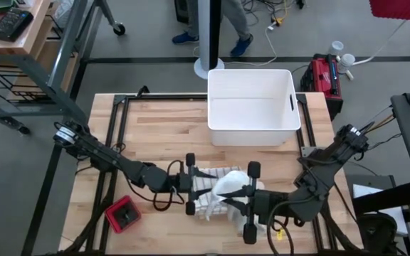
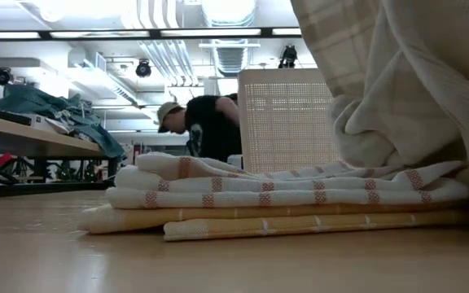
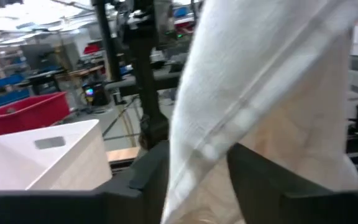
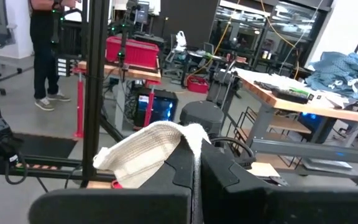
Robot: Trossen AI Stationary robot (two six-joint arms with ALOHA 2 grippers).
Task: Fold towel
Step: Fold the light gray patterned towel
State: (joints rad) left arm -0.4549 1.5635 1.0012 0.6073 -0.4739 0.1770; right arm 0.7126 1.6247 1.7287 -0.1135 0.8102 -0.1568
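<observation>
A white towel with tan stripes point(image 1: 212, 193) hangs bunched near the table's near edge. The low view shows other folded towels point(image 2: 283, 199) stacked flat on the wood. The raised towel point(image 2: 397, 81) hangs down from above, and it shows as a white hump point(image 1: 230, 183) in the high view. My left gripper point(image 1: 199, 183) comes at the towel from the table's left and my right gripper point(image 1: 237, 198) from the right. The right one is shut on cloth, and the left one is closing on it. My left gripper point(image 3: 197, 171) has a band of the towel point(image 3: 229, 124) between its two fingers, coming level from the table's left. The cloth runs up and away past the fingers with a hemmed edge showing; how many layers, I cannot tell. My right gripper point(image 4: 196, 163) is shut on a bunched fold of the towel point(image 4: 148, 152), coming from the table's right. The cloth bulges out over one finger point(image 4: 182, 168). That part is lifted clear, and other, folded towels lie on the table.
A white bin point(image 1: 251, 107) stands on the far half of the table, behind the towel. A red box point(image 1: 123, 215) sits near the near-left corner. A person point(image 2: 206, 126) bends over beyond the table. Bare wood point(image 1: 162, 128) lies left of the bin.
</observation>
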